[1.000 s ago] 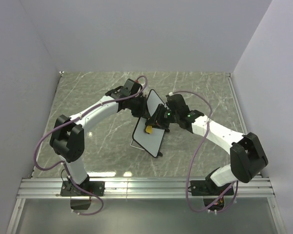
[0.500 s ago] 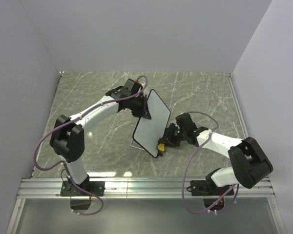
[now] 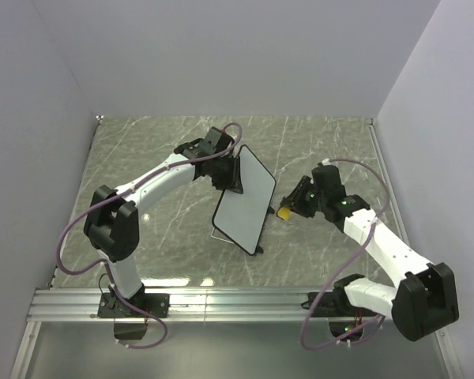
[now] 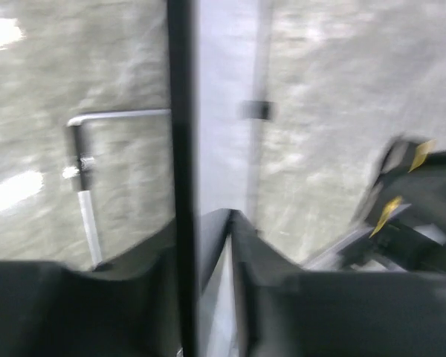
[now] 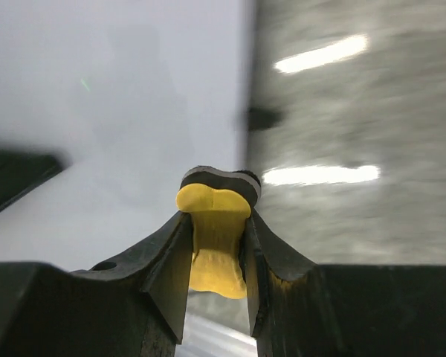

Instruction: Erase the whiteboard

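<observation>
The whiteboard [image 3: 243, 204] is a white board with a thin black rim, held tilted up off the table, its near edge resting low. My left gripper [image 3: 234, 175] is opening on its top left edge; the left wrist view shows the board [image 4: 227, 89] edge-on between the fingers. My right gripper [image 3: 288, 210] is shut on the yellow bone-shaped eraser [image 3: 284, 213], held just right of the board and apart from it. In the right wrist view the eraser [image 5: 215, 238] sits between the fingers with the white board face [image 5: 111, 111] behind. No red marks show.
The grey marbled table [image 3: 158, 158] is walled by white panels at the back and sides. A metal rail [image 3: 221, 304] runs along the near edge by both arm bases. A metal stand leg [image 4: 85, 171] of the board shows in the left wrist view.
My right gripper with the eraser swept down the board face to its lower right edge, then pulled away up and to the right, off the board. The left gripper held the board and is now opening.
</observation>
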Motion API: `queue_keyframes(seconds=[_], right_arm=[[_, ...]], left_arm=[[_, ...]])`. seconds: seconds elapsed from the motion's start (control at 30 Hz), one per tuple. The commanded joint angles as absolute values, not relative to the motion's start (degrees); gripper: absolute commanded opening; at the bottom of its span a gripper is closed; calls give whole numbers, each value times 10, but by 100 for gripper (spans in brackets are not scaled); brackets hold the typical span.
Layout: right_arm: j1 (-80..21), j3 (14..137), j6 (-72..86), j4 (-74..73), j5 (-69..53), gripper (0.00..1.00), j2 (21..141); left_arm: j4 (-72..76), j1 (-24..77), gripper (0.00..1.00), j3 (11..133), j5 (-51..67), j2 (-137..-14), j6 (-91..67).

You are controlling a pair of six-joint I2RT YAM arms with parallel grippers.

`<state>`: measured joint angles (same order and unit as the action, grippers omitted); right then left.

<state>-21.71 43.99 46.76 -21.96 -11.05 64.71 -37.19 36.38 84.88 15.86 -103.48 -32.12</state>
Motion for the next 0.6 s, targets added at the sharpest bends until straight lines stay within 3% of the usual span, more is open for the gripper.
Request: queue_keyframes(seconds=[0.0, 0.07, 0.13, 0.17, 0.2, 0.3, 0.37, 0.57], right_arm=[[-178, 405, 447, -293, -32, 0, 671], [-171, 391, 448, -286, -12, 3, 693], [-164, 374, 451, -274, 11, 15, 714], [-163, 371, 453, -268, 21, 23, 722], [-163, 367, 453, -265, 28, 39, 729], [-164, 366, 453, -254, 45, 59, 751], [-163, 367, 449, -251, 47, 63, 760], [-163, 372, 442, -269, 52, 88, 738]], left_arm=[[-488, 406, 35, 801, 21, -1133, -281], [-500, 406, 48, 816, 7, -1127, -284], [-509, 406, 51, 823, 2, -1121, -286], [-510, 406, 53, 830, 2, -1119, -287], [-513, 406, 53, 834, 2, -1114, -288], [-523, 406, 54, 844, 2, -1107, -291], [-532, 406, 55, 849, 2, -1099, -292], [-556, 405, 58, 860, -30, -1075, -296]])
